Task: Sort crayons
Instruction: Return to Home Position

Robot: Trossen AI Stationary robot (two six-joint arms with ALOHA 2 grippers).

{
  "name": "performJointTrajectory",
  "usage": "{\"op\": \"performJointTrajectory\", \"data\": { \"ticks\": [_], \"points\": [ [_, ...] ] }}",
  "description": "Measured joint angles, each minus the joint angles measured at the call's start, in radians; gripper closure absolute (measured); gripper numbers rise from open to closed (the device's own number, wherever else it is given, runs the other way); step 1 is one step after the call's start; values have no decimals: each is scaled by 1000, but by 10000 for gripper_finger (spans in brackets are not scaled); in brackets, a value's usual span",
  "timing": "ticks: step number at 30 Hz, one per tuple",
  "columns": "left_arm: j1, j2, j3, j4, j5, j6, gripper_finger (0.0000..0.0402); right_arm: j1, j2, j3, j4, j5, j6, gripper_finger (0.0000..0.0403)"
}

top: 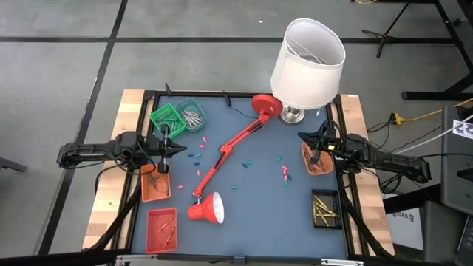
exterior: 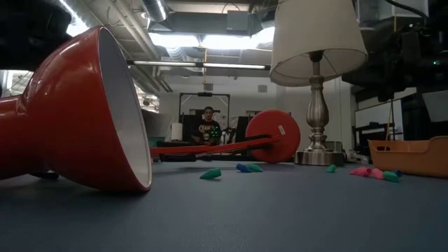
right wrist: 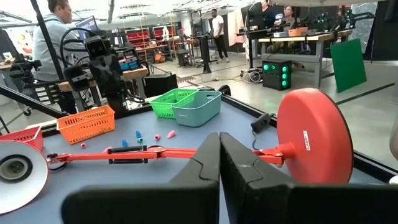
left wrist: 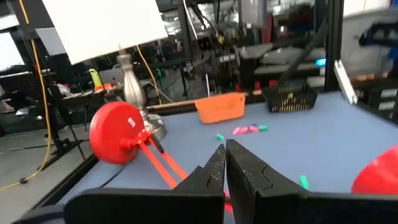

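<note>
The left gripper (left wrist: 225, 147) hovers at the table's left edge, its jaws clenched together on nothing. It sits between a green mesh plastic bin (top: 166, 118) on its far side and an orange mesh plastic bin (top: 155, 186) on its near side. Just right of it, small blue and green crayon pieces (top: 196, 156) lie loose on the dark blue mat (top: 251, 214). A toppled red desk lamp (top: 229, 151) runs diagonally across the middle. To its right are a few teal crayon bits (top: 247, 159) and, farther right, a cluster of pink crayon stubs (top: 284, 173). The right gripper (right wrist: 219, 137) hangs at the right edge over a second orange bin (top: 318, 164), its jaws likewise pressed shut and empty.

With both arms parked at the sides and carrying nothing, this looks like the rest pose between picks. The sorting seems unfinished, since stubs lie outside the bins. A next pick would call for spreading the fingers, reaching inward and coming down on one stub clear of the lamp's arm.
</note>
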Motion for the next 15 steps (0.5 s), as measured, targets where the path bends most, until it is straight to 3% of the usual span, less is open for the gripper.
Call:
{"op": "performJointTrajectory", "data": {
  "ticks": [15],
  "points": [
    [0,0,0,-21,-29,76,401,0,0,0,0,0,0,402]
  ]
}}
